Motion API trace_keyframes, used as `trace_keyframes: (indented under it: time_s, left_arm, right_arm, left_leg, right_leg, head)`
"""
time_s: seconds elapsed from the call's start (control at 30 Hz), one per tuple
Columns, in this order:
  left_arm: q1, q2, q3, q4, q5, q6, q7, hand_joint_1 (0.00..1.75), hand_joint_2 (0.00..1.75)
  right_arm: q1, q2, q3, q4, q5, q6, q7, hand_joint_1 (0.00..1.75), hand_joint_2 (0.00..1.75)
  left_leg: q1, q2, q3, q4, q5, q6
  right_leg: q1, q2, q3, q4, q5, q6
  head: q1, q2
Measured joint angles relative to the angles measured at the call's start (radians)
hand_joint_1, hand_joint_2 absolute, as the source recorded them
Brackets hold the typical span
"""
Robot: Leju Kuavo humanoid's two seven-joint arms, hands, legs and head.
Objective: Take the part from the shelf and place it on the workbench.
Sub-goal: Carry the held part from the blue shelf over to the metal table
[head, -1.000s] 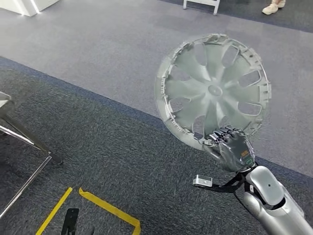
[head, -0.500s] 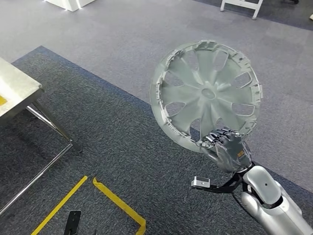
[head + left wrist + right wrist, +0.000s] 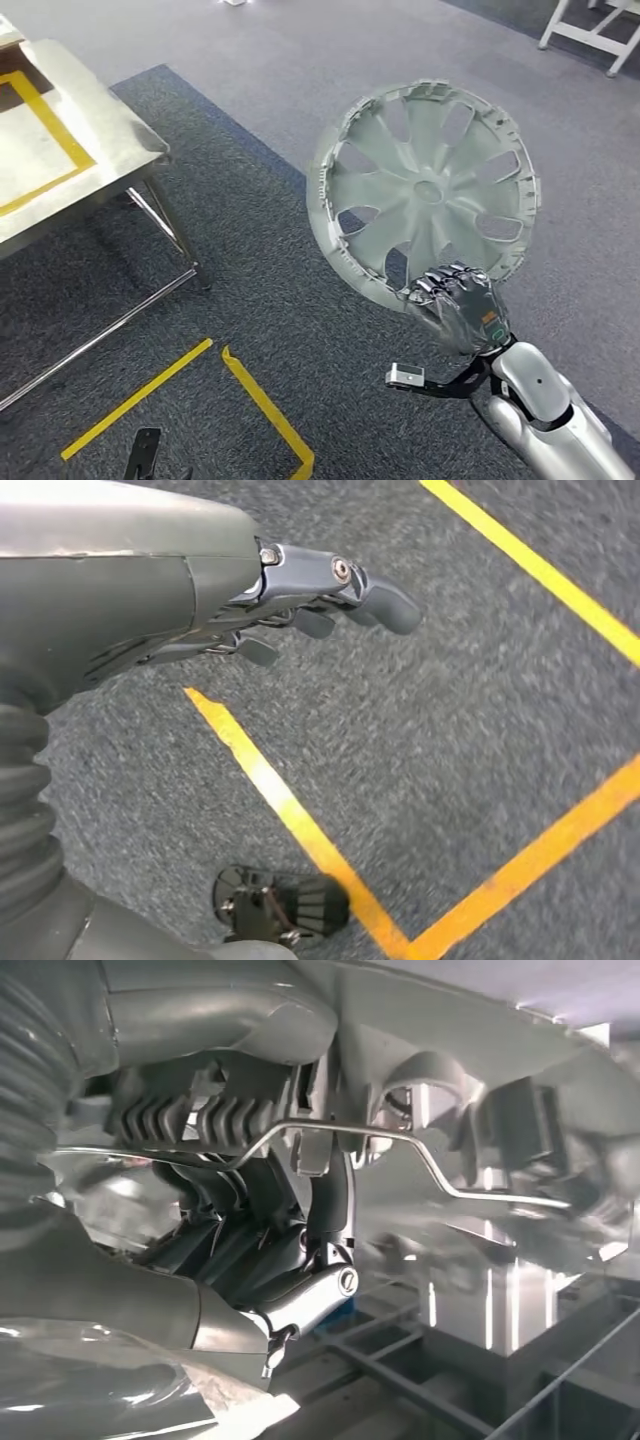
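I'm in the carrying step: my right hand (image 3: 458, 307) has its fingers curled tight around the lower rim of the round, silver-grey plastic wheel cover (image 3: 423, 190), holding it upright in the air over the carpet, well apart from the workbench. That pale, shiny-topped metal workbench with yellow tape lines (image 3: 113, 140) stands off to my left on thin steel legs. Next, I judge, I need to close in on it and tilt the cover flat before lowering (its clipped, notched rim could snag on the table edge). The cover looks light and stiff, with swept spokes and oval cut-outs. My left hand (image 3: 317, 600) hangs empty, its fingers nearly straight and slightly apart, above coarse dark carpet marked with yellow floor tape (image 3: 302, 825).
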Motion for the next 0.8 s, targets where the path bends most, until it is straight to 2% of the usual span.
trace_keyframes:
  time_s: [0.03,0.07,0.1,0.13,0.17,0.2,0.23,0.27,0.3,0.33,0.37,0.4,0.43,0.5,0.53,0.57,0.6,0.63,0.67,0.7,0.77,0.8]
  left_arm:
    - [-0.001,0.0,0.0,0.0,0.0,-0.001,0.0,0.0,1.75]
    - [0.0,0.0,-0.001,0.0,0.0,-0.003,0.002,0.0,1.75]
    - [0.0,-0.001,-0.001,0.0,-0.001,-0.005,0.005,0.0,1.75]
    - [0.001,-0.001,-0.001,0.0,-0.002,-0.008,0.012,0.0,1.75]
    - [0.001,-0.001,-0.002,0.001,-0.005,-0.011,0.019,0.0,1.75]
    - [0.0,0.0,-0.003,0.001,-0.008,-0.013,0.027,0.0,1.75]
    - [0.0,0.0,-0.005,0.001,-0.011,-0.015,0.033,0.0,1.75]
    - [0.001,0.0,-0.007,0.001,-0.014,-0.016,0.036,0.0,1.75]
    - [0.002,0.0,-0.008,0.001,-0.015,-0.016,0.038,0.0,1.75]
    - [0.005,0.001,-0.009,0.001,-0.016,-0.017,0.038,0.0,1.75]
    - [0.007,0.002,-0.009,0.001,-0.016,-0.017,0.038,0.0,1.75]
    - [0.008,0.004,-0.01,0.001,-0.017,-0.018,0.039,0.0,1.75]
    - [0.007,0.005,-0.01,0.001,-0.016,-0.019,0.039,0.0,1.75]
    - [0.003,0.005,-0.011,0.002,-0.016,-0.023,0.039,0.0,1.75]
    - [0.002,0.005,-0.011,0.002,-0.016,-0.025,0.039,0.0,1.75]
    - [0.003,0.005,-0.011,0.002,-0.016,-0.027,0.04,0.0,1.75]
    - [0.003,0.006,-0.011,0.002,-0.016,-0.029,0.041,0.0,1.75]
    - [0.004,0.006,-0.011,0.002,-0.017,-0.03,0.043,0.0,1.75]
    - [0.004,0.007,-0.011,0.002,-0.017,-0.031,0.043,0.0,1.75]
    - [0.003,0.008,-0.011,0.002,-0.017,-0.031,0.044,0.0,1.75]
    - [0.001,0.008,-0.013,0.002,-0.017,-0.031,0.045,0.0,1.75]
    - [0.0,0.008,-0.014,0.002,-0.017,-0.031,0.045,0.0,1.75]
  right_arm:
    - [0.001,0.0,0.001,0.0,0.002,0.0,0.001,1.75,1.75]
    - [0.001,0.0,0.004,0.0,0.003,0.0,0.0,1.75,1.75]
    - [0.001,0.0,0.007,0.0,0.004,0.001,-0.001,1.75,1.75]
    - [0.001,0.0,0.011,0.0,0.006,0.001,-0.002,1.75,1.75]
    - [-0.001,0.001,0.015,0.0,0.006,0.001,-0.002,1.75,1.75]
    - [-0.002,0.001,0.019,0.0,0.007,0.001,-0.001,1.75,1.75]
    - [-0.004,0.002,0.022,0.0,0.008,0.001,0.001,1.75,1.75]
    - [-0.005,0.003,0.025,0.0,0.01,0.001,0.004,1.75,1.75]
    - [-0.006,0.003,0.027,0.0,0.012,0.001,0.007,1.75,1.75]
    - [-0.006,0.004,0.028,-0.001,0.015,0.001,0.01,1.75,1.75]
    - [-0.006,0.006,0.031,-0.002,0.017,0.002,0.014,1.75,1.75]
    - [-0.005,0.007,0.032,-0.004,0.018,0.002,0.016,1.75,1.75]
    - [-0.003,0.009,0.034,-0.006,0.019,0.002,0.019,1.75,1.75]
    - [0.0,0.009,0.035,-0.007,0.02,0.002,0.022,1.75,1.75]
    - [0.0,0.009,0.035,-0.008,0.02,0.003,0.022,1.75,1.75]
    - [-0.001,0.009,0.036,-0.008,0.021,0.003,0.023,1.75,1.75]
    - [-0.001,0.009,0.037,-0.008,0.021,0.004,0.022,1.75,1.75]
    - [-0.002,0.009,0.039,-0.008,0.022,0.004,0.022,1.75,1.75]
    - [-0.002,0.009,0.04,-0.008,0.022,0.004,0.022,1.75,1.75]
    - [-0.003,0.009,0.04,-0.008,0.022,0.004,0.022,1.75,1.75]
    - [-0.005,0.009,0.04,-0.008,0.022,0.004,0.022,1.75,1.75]
    - [-0.007,0.009,0.04,-0.008,0.021,0.004,0.022,1.75,1.75]
  left_leg:
    - [0.0,-0.014,0.0,0.0,0.0,0.002]
    - [0.0,-0.028,0.001,0.001,-0.001,0.003]
    - [0.0,-0.043,0.002,0.001,-0.002,0.002]
    - [0.001,-0.058,0.003,0.003,-0.003,0.001]
    - [0.002,-0.073,0.004,0.005,-0.005,-0.003]
    - [0.002,-0.087,0.002,0.01,-0.008,-0.007]
    - [0.003,-0.101,-0.002,0.015,-0.009,-0.012]
    - [0.005,-0.114,-0.007,0.018,-0.009,-0.019]
    - [0.007,-0.126,-0.011,0.019,-0.007,-0.025]
    - [0.01,-0.137,-0.014,0.018,-0.004,-0.03]
    - [0.01,-0.135,-0.016,0.018,-0.005,-0.036]
    - [0.009,-0.117,-0.02,0.028,-0.012,-0.042]
    - [0.007,-0.089,-0.032,0.055,-0.028,-0.047]
    - [0.007,-0.025,-0.081,0.164,-0.079,-0.057]
    - [0.01,-0.011,-0.11,0.226,-0.102,-0.06]
    - [0.013,-0.003,-0.131,0.269,-0.113,-0.061]
    - [0.015,0.0,-0.136,0.28,-0.106,-0.062]
    - [0.015,0.003,-0.125,0.258,-0.085,-0.061]
    - [0.015,0.009,-0.098,0.203,-0.052,-0.059]
    - [0.012,0.025,-0.065,0.138,-0.026,-0.055]
    - [0.001,0.057,-0.017,0.041,-0.003,-0.044]
    - [-0.004,0.064,-0.011,0.025,-0.007,-0.038]
  right_leg:
    - [0.0,0.009,-0.037,0.059,-0.017,0.001]
    - [0.0,0.013,-0.065,0.094,-0.017,0.003]
    - [0.0,0.014,-0.075,0.092,0.003,0.003]
    - [-0.001,0.018,-0.067,0.054,0.04,0.003]
    - [-0.003,0.032,-0.046,-0.01,0.084,0.003]
    - [-0.007,0.056,-0.023,-0.07,0.115,0.002]
    - [-0.009,0.077,-0.002,-0.117,0.132,-0.001]
    - [-0.01,0.092,0.012,-0.144,0.137,-0.004]
    - [-0.008,0.095,0.018,-0.15,0.131,-0.009]
    - [-0.007,0.085,0.023,-0.153,0.131,-0.014]
    - [-0.006,0.074,0.026,-0.156,0.132,-0.02]
    - [-0.007,0.061,0.031,-0.159,0.132,-0.026]
    - [-0.008,0.047,0.037,-0.163,0.132,-0.032]
    - [-0.006,0.018,0.047,-0.166,0.127,-0.042]
    - [-0.005,0.004,0.05,-0.166,0.125,-0.044]
    - [-0.004,-0.009,0.054,-0.166,0.121,-0.045]
    - [-0.004,-0.022,0.058,-0.166,0.118,-0.045]
    - [-0.004,-0.033,0.062,-0.166,0.115,-0.044]
    - [-0.004,-0.045,0.068,-0.166,0.111,-0.042]
    - [-0.004,-0.056,0.073,-0.167,0.106,-0.039]
    - [0.001,-0.077,0.082,-0.168,0.097,-0.028]
    - [0.004,-0.086,0.085,-0.17,0.094,-0.022]
  head:
    - [0.002,0.0]
    - [0.002,0.0]
    - [0.002,0.0]
    - [0.002,0.0]
    - [0.002,0.0]
    - [0.002,0.0]
    - [0.002,0.0]
    - [0.002,0.0]
    - [0.002,0.0]
    - [0.001,0.0]
    - [0.001,0.0]
    - [-0.003,0.0]
    - [-0.006,0.0]
    - [-0.013,0.0]
    - [-0.013,0.0]
    - [-0.014,0.0]
    - [-0.014,0.0]
    - [-0.014,0.0]
    - [-0.014,0.0]
    - [-0.014,0.0]
    - [-0.014,0.0]
    - [-0.013,0.0]
